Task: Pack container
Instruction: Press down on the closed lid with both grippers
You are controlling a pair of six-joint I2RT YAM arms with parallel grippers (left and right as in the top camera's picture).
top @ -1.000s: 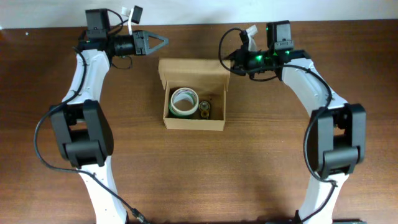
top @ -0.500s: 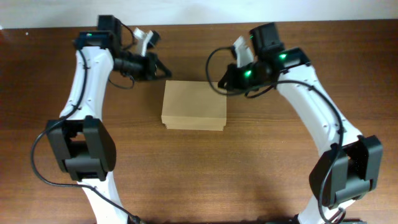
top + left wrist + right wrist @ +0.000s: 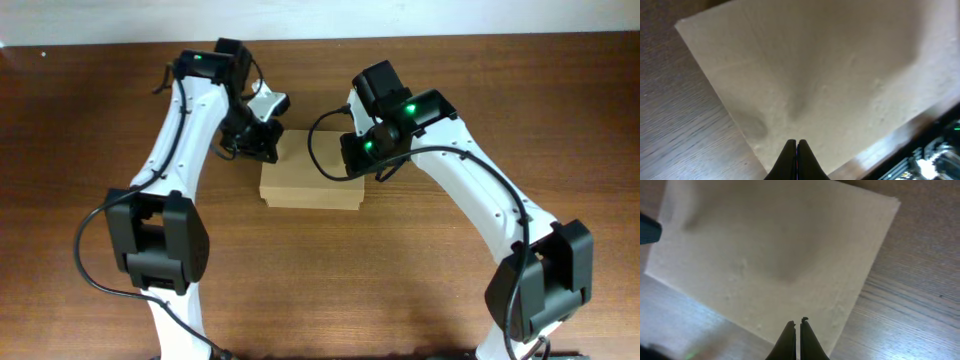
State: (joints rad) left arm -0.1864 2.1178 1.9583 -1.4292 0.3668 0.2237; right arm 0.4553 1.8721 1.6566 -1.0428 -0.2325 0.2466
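The container (image 3: 310,180) is a tan cardboard box in the middle of the wooden table, its flap lid lying flat and closed. Its contents are hidden. My left gripper (image 3: 268,150) is shut and empty, tips over the lid's back left corner; in the left wrist view the gripper (image 3: 796,144) points at the lid (image 3: 815,75). My right gripper (image 3: 352,160) is shut and empty over the lid's back right corner; in the right wrist view the gripper (image 3: 798,325) sits just above the lid (image 3: 775,255) near its edge.
Bare brown wooden table (image 3: 420,290) surrounds the box. Both arms reach in from the sides and crowd the back edge of the box. A pale wall strip (image 3: 320,15) runs along the table's far edge.
One second ago the box stood open showing tape rolls, with both grippers behind it. The lid has since come down, and both grippers have moved forward over its back corners, the left one also coming down.
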